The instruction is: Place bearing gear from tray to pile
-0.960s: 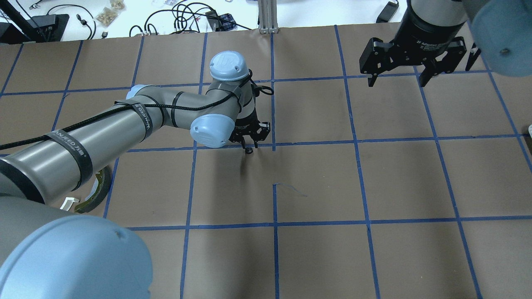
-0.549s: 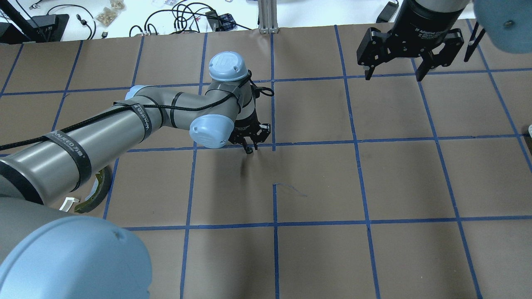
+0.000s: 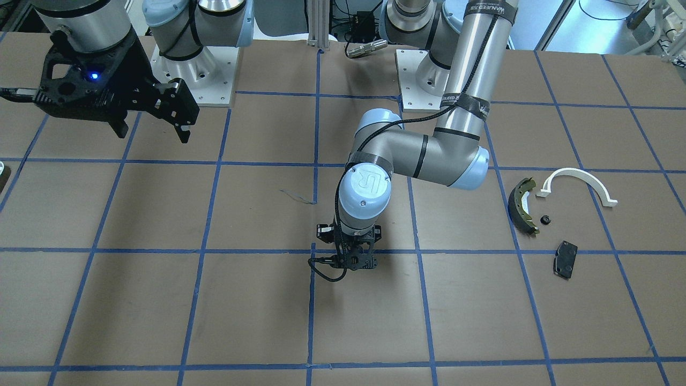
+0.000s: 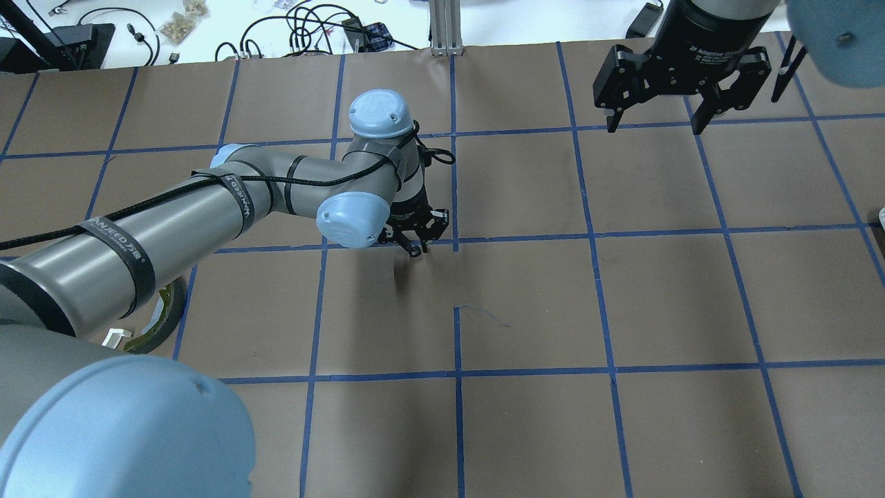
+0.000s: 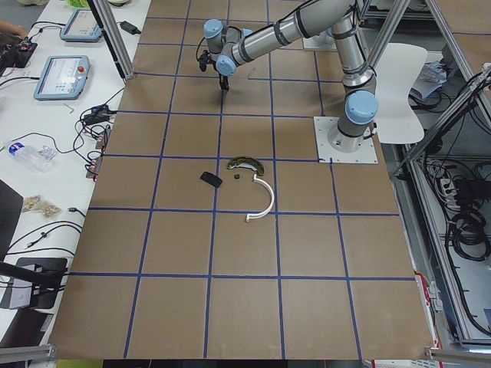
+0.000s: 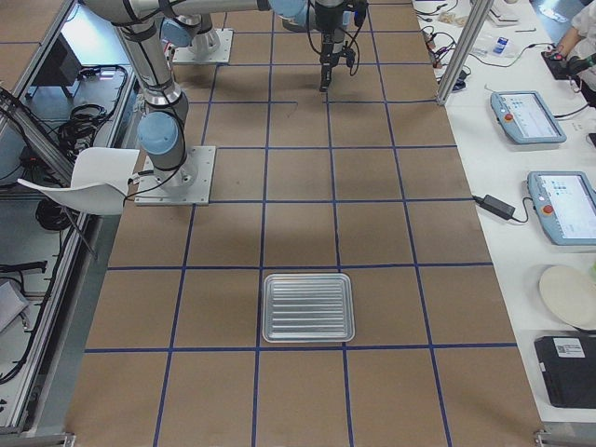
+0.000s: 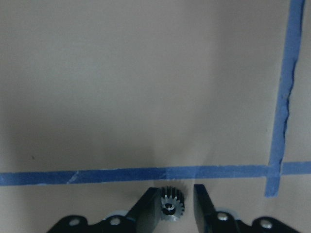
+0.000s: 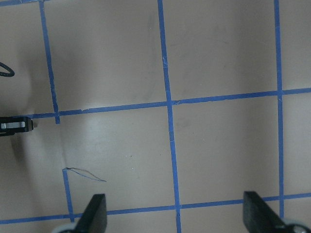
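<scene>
Pile: at the robot's left end of the table (image 4: 525,429). A shoe (image 3: 515,208), a white arch (image 3: 576,172), a black pad (image 3: 565,259) and a small round piece (image 3: 545,219) lie close together. The round piece is just beside the shoe. The left arm hides most of this in the overhead view.
Left gripper (image 7: 176,193): low over the middle of the table, pointing down, partly open around the gear.
Gear (image 7: 171,205): between the left fingers (image 7: 149,209) near their tips, toothed face toward the wrist camera. It is just short of a blue tape line and near a tape corner, well apart from both pile and tray. Whether it touches the paper I cannot tell.
Right gripper (image 4: 653,128): high over the far right squares, fingers (image 8: 95,216) spread wide, nothing between them.
Tray (image 6: 266,307): a ribbed metal one, flat on the table at the robot's right end, mostly inside one tape square.
</scene>
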Action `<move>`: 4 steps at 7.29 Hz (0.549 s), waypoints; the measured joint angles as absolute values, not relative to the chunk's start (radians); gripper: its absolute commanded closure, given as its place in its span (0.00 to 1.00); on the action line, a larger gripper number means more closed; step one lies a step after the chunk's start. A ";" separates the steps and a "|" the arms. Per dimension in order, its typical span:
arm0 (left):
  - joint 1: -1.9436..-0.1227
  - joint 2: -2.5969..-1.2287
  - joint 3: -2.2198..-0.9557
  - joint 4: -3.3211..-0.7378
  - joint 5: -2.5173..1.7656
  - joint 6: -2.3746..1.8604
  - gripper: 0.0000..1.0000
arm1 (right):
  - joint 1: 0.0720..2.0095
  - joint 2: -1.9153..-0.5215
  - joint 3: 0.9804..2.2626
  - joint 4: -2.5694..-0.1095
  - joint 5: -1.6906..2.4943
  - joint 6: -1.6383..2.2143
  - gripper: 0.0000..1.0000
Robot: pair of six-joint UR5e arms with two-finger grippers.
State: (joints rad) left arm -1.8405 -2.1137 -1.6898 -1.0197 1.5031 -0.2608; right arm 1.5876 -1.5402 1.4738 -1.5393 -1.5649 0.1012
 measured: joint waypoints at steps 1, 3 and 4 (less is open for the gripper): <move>-1.841 -2.113 -1.690 -1.021 1.503 -0.261 0.57 | 1.588 -1.540 1.474 -1.539 -1.563 0.101 0.00; -1.841 -2.115 -1.696 -1.025 1.504 -0.260 0.57 | 1.588 -1.544 1.480 -1.539 -1.561 0.098 0.00; -1.841 -2.110 -1.708 -1.027 1.504 -0.259 0.65 | 1.588 -1.546 1.488 -1.541 -1.560 0.091 0.00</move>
